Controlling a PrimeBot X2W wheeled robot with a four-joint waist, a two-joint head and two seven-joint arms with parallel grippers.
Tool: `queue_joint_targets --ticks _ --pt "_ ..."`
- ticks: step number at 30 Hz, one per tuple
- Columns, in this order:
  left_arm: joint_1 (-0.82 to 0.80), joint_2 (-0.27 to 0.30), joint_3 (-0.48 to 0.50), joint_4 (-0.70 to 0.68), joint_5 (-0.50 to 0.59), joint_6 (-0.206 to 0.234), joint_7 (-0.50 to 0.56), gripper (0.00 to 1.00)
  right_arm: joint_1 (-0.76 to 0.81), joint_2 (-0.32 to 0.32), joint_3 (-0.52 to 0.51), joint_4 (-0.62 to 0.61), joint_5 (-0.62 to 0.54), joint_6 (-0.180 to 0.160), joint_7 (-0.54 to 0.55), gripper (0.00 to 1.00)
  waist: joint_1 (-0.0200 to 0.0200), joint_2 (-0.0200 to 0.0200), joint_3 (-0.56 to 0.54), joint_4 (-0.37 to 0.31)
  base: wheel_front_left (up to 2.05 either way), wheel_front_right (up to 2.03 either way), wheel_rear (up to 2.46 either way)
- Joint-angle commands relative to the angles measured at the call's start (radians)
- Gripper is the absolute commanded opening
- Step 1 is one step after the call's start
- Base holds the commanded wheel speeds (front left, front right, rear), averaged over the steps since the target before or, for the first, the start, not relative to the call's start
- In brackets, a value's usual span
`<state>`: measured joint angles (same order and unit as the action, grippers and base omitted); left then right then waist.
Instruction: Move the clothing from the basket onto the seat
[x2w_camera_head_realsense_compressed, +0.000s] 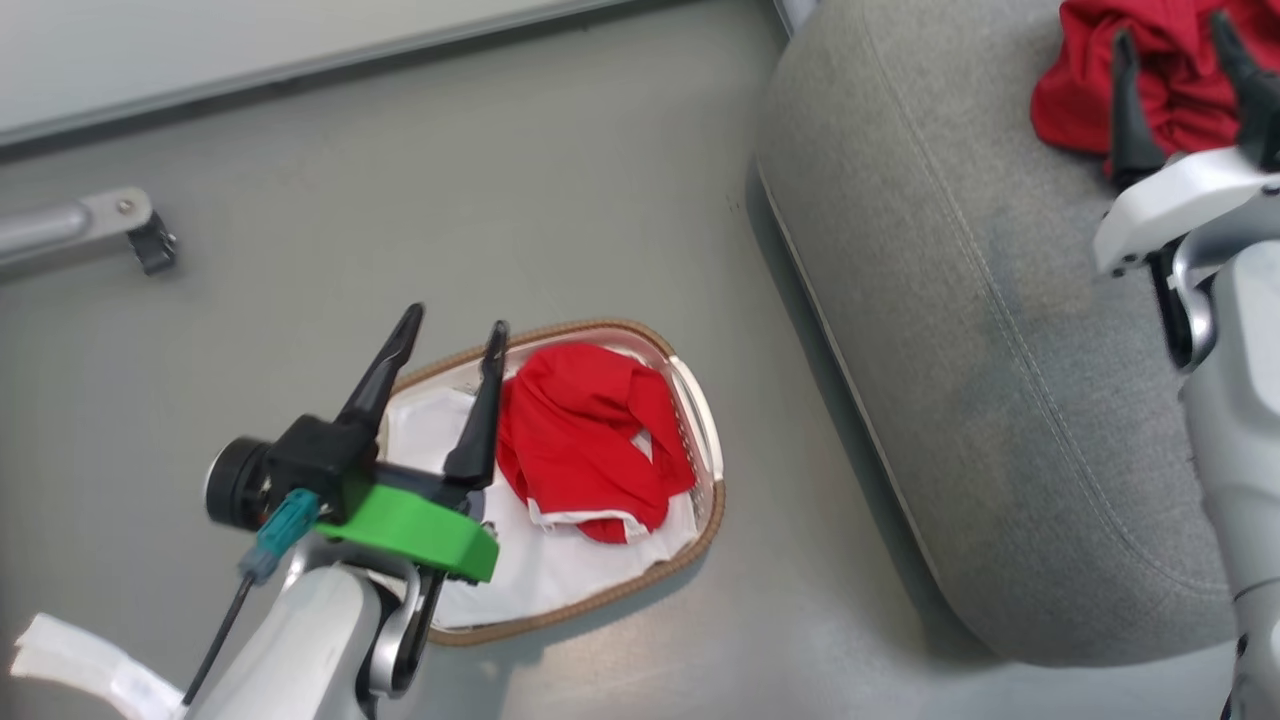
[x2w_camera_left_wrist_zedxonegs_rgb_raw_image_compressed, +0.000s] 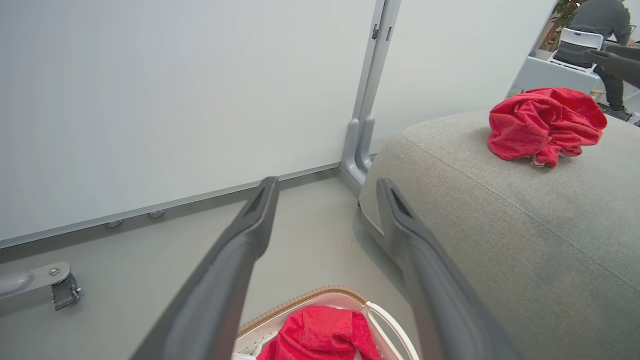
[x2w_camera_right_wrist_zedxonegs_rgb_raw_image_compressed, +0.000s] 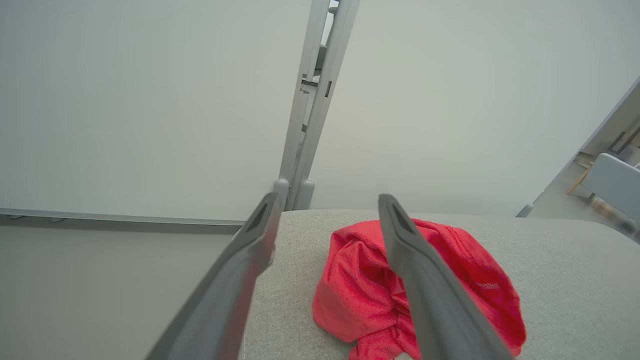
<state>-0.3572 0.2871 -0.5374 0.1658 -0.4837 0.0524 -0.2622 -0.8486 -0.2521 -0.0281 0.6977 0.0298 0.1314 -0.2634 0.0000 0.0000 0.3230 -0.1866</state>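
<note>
I'd call it half done: one red garment (x2w_camera_head_realsense_compressed: 1075, 100) lies bunched on the seat (x2w_camera_head_realsense_compressed: 980, 350) by the right pincer (x2w_camera_head_realsense_compressed: 1173, 30), spread and empty, while a second garment (x2w_camera_head_realsense_compressed: 580, 430) waits in the basket (x2w_camera_head_realsense_compressed: 600, 327) beside the seat, left pincer (x2w_camera_head_realsense_compressed: 455, 320) spread above it.

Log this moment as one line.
left hand: open, above basket | right hand: open, above seat | garment on seat: free | garment in basket: pending
</note>
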Motion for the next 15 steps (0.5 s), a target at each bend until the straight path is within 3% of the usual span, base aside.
queue_joint_targets --ticks 1,15 --pt "0.036 -0.009 0.031 0.003 0.01 -0.003 -0.003 1.0 0.036 0.011 0.003 -0.016 0.014 -0.001 -0.002 1.0 0.0 0.0 -0.077 0.047 0.0 0.0 0.0" --pt "0.273 -0.112 0.3 0.033 0.084 -0.045 -0.002 1.0 0.398 0.172 -0.006 -0.271 0.067 -0.001 -0.002 1.0 0.0 0.0 -0.23 0.137 0.0 0.0 0.0"
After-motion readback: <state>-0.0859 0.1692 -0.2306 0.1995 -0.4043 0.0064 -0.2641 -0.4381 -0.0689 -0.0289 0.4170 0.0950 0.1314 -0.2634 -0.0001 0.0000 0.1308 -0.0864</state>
